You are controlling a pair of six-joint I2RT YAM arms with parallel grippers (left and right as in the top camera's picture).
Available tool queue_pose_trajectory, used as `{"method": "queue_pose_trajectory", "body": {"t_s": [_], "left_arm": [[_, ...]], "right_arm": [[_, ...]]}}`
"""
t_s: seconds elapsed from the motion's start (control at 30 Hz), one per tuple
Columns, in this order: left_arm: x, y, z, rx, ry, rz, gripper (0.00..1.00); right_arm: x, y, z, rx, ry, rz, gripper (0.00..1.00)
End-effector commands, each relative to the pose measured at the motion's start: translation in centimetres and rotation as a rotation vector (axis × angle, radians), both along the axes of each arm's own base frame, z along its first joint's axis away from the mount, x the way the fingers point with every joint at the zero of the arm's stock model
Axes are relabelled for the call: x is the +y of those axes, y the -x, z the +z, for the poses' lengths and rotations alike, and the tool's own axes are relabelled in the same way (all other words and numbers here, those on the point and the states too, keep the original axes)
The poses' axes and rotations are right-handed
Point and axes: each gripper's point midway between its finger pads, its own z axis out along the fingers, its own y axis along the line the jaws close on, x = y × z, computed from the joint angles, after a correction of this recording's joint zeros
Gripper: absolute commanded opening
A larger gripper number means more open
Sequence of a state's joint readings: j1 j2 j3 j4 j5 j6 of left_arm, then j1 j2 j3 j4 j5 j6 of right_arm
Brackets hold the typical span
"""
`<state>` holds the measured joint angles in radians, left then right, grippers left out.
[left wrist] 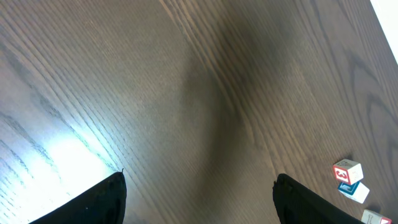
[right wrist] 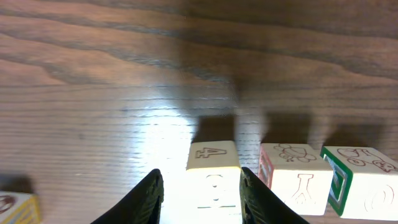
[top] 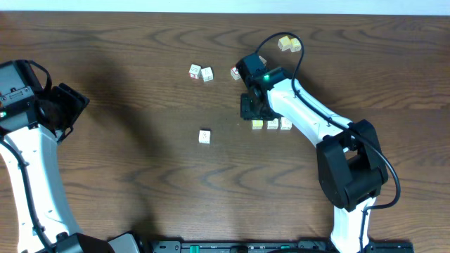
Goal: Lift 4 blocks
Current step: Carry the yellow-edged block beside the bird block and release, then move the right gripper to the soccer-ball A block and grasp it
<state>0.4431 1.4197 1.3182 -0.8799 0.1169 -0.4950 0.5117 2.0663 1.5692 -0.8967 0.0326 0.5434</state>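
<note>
Three blocks lie in a row on the table. The leftmost is a cream block (right wrist: 213, 158) (top: 257, 125) with a "4" on top. It sits just in front of my right gripper (right wrist: 200, 182) (top: 253, 111). The right finger is clear of it, and a gap shows at the left finger, so the jaws are open. Beside it are a red-edged block (right wrist: 295, 171) (top: 272, 124) and a green-edged block (right wrist: 360, 177) (top: 285, 124). My left gripper (left wrist: 199, 193) (top: 72, 105) hangs wide open over bare wood at the far left.
A lone block (top: 204, 136) lies left of the row, and the same block (right wrist: 17, 209) shows at the right wrist view's bottom left. Four cubes (top: 207, 73) sit behind the right gripper, two yellowish ones (top: 289, 45) at the back. Red and blue cubes (left wrist: 349, 179) lie right of the left gripper.
</note>
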Motion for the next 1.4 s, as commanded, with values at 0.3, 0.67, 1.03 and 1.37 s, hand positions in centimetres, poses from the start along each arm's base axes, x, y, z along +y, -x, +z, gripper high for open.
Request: {"method": "queue_pose_trajectory", "body": {"t_s": [0.3, 0.67, 1.03, 1.37], "left_arm": [[0.3, 0.0, -0.1, 0.006, -0.003, 0.007, 0.76], [0.3, 0.0, -0.1, 0.006, -0.003, 0.007, 0.76], [0.3, 0.0, -0.1, 0.006, -0.003, 0.007, 0.76], [0.3, 0.0, -0.1, 0.006, -0.003, 0.007, 0.76]], "right_arm": [[7.9, 0.8, 1.8, -0.052, -0.179, 0.166, 0.41], [12.2, 3.3, 1.7, -0.134, -0.105, 0.288, 0.48], [13.9, 4.2, -0.5, -0.125, -0.094, 0.330, 0.48], [15.6, 4.7, -0.2, -0.160, -0.108, 0.406, 0.53]]}}
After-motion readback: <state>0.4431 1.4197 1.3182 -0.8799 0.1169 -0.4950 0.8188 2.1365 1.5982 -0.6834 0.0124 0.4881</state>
